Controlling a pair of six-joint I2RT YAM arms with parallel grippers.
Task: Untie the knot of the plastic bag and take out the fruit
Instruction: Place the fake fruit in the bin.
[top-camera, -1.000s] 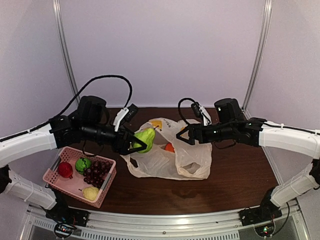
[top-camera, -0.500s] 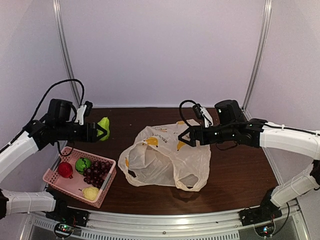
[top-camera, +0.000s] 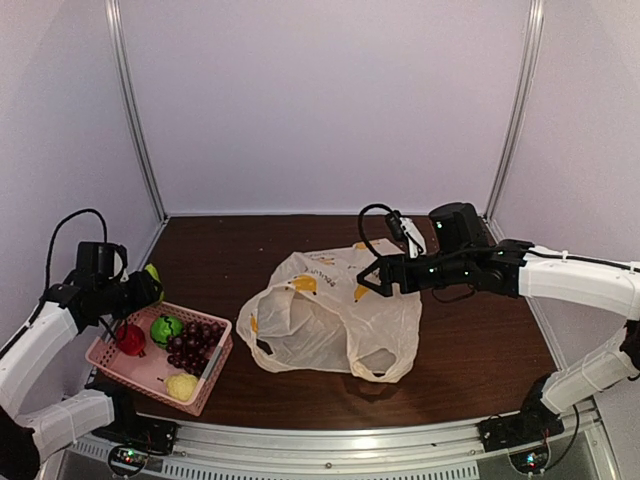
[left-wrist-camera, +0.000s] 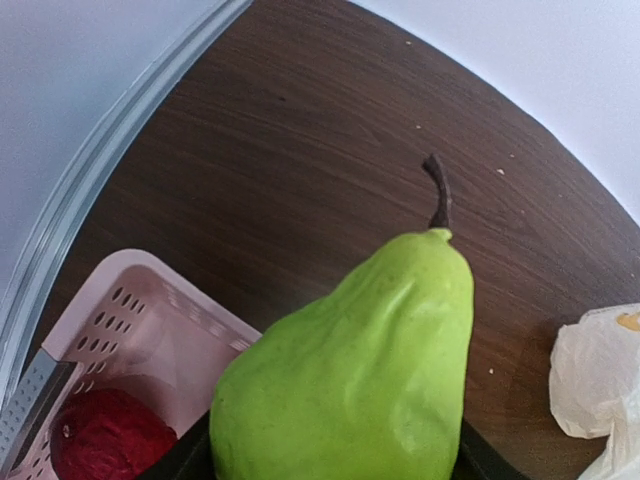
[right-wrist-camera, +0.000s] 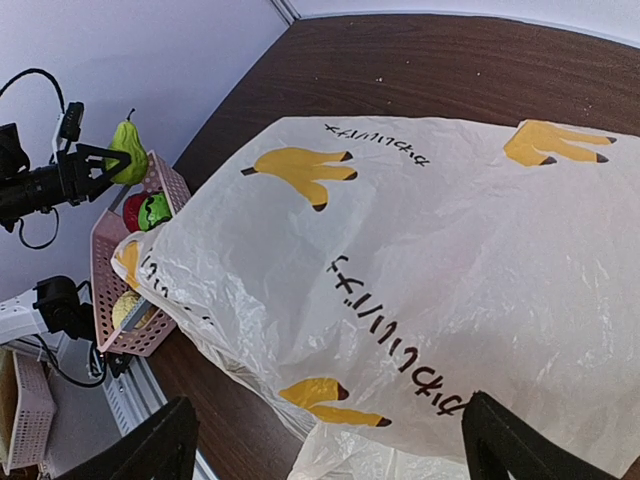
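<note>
At the table's (top-camera: 480, 350) 9 o'clock, the left gripper (top-camera: 143, 287) holds a green pear (left-wrist-camera: 360, 380) over the basket's (top-camera: 105, 357) far rim.
Apple (top-camera: 129, 339), striped ball (top-camera: 165, 328), grapes (top-camera: 195, 345) and yellow pear (top-camera: 181, 386) lie in the basket at 8 o'clock. The bag (top-camera: 320, 315) lies slack at centre, handles (top-camera: 385, 372) loose. The right gripper (top-camera: 368, 278) hovers spread wide over its 1 o'clock edge.

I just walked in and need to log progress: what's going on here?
The left gripper holds a green pear near the far edge of the pink basket, which already holds grapes, a red apple, a green ball and a yellow pear. The right gripper hovers open over the plastic bag, lying slack and untied on the table.
</note>
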